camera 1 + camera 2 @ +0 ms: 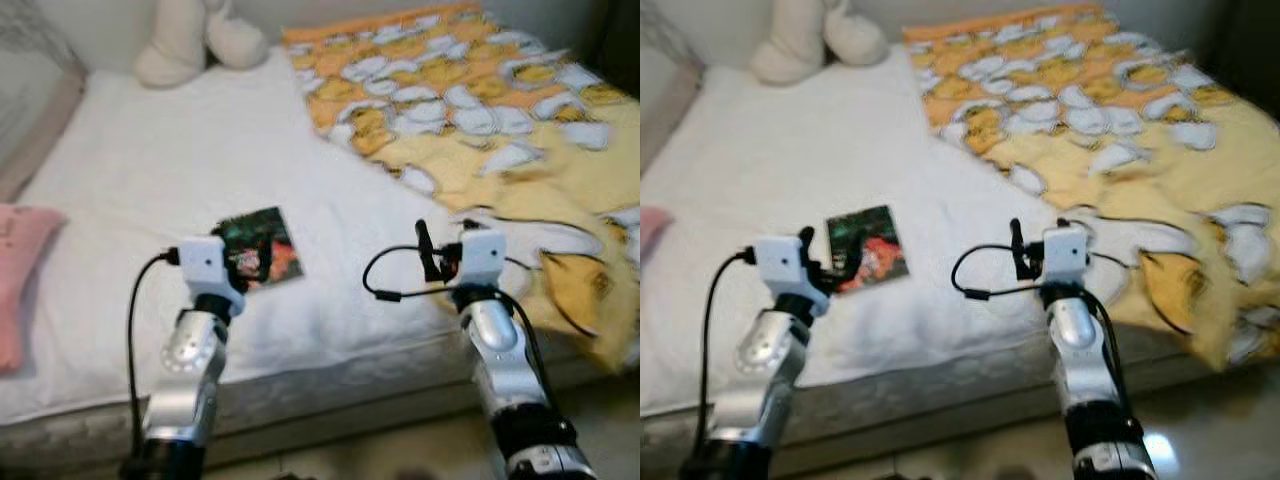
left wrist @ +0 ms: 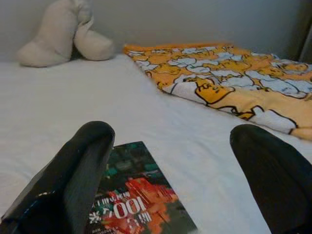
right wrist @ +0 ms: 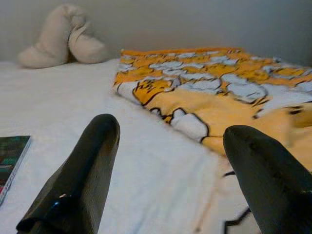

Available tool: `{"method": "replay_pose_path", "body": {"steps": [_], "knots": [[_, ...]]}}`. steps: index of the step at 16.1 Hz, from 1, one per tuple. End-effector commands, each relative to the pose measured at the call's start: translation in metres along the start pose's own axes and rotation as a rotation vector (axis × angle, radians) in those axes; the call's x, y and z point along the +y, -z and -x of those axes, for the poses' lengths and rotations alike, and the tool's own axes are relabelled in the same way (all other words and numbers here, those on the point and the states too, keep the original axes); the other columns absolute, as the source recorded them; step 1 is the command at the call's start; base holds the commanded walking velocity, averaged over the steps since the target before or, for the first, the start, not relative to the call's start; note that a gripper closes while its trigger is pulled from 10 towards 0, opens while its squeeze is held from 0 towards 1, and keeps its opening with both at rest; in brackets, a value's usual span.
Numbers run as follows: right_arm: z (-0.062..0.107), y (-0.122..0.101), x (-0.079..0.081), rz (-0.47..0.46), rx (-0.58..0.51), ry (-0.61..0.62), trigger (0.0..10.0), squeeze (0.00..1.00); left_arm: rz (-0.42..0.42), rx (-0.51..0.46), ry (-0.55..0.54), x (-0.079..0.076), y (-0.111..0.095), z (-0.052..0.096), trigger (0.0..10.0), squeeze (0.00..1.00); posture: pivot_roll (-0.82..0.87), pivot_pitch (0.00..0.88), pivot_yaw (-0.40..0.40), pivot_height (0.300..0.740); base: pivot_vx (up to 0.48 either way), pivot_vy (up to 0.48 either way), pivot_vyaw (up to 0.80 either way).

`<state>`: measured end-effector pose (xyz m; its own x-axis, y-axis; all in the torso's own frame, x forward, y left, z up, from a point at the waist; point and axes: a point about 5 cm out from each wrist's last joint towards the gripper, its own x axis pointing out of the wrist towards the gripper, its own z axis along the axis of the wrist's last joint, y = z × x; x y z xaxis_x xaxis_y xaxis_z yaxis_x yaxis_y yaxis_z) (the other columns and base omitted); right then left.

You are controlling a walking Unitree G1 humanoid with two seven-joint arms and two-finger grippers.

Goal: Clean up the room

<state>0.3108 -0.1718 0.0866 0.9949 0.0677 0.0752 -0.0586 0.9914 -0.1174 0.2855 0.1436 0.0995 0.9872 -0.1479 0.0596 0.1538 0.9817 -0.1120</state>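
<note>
A book [image 1: 268, 238] with a dark green and red cover lies flat on the white bed sheet [image 1: 150, 160], near the front edge. My left gripper [image 1: 246, 264] hovers open just over the book's near end; in the left wrist view the book [image 2: 139, 195] lies between and below the two black fingers [image 2: 83, 165]. To the right, my right gripper [image 1: 432, 256] is open over bare sheet, close to the edge of a yellow cartoon-print blanket [image 1: 480, 90]. The right wrist view has the book's corner [image 3: 12, 156] off to one side.
A cream plush toy [image 1: 190, 40] rests at the head of the bed against the wall. On the bed's left edge lies a pink pillow [image 1: 20, 260]. The blanket drapes over the bed's right front corner. Pale floor [image 1: 400, 450] shows below the mattress.
</note>
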Motion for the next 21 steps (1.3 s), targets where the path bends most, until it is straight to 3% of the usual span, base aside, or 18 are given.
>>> {"method": "replay_pose_path", "body": {"steps": [1,4,10,13,15,21], "knots": [[0.001,0.0037,-0.0035,-0.004,0.024,0.007,10.0,0.03,-0.006,0.006,0.0,-0.0019,0.0005,0.0004,10.0,0.0,-0.15,0.0,0.126,0.74,0.0,0.472,0.47],[-0.0012,0.0065,0.0011,-0.004,0.052,-0.018,10.0,0.0,-0.07,0.022,-0.04,0.0037,-0.0004,-0.0022,10.0,0.0,-0.15,0.0,0.122,0.74,0.0,0.156,0.0],[-0.0033,0.0053,-0.0005,-0.003,0.046,-0.021,10.0,0.02,-0.096,0.023,0.002,0.0001,-0.0012,-0.0028,10.0,0.0,-0.14,0.0,0.125,0.74,0.056,-0.057,0.34],[-0.0018,0.0079,-0.001,-0.004,0.06,-0.022,10.0,0.0,-0.092,0.027,0.008,-0.0027,0.0001,-0.0033,10.0,0.0,-0.15,0.0,0.125,0.74,0.34,-0.335,0.0],[-0.0005,0.009,-0.0015,-0.001,0.064,-0.029,10.0,0.0,-0.109,0.038,-0.041,0.0013,0.0016,-0.0047,10.0,0.0,-0.15,0.0,0.124,0.74,0.0,0.0,0.0],[-0.0021,0.0094,0.0,-0.011,0.078,-0.053,10.0,0.0,-0.103,0.026,-0.014,-0.0019,0.0,-0.0024,10.0,0.0,-0.15,0.0,0.122,0.74,0.08,0.0,0.0]]}}
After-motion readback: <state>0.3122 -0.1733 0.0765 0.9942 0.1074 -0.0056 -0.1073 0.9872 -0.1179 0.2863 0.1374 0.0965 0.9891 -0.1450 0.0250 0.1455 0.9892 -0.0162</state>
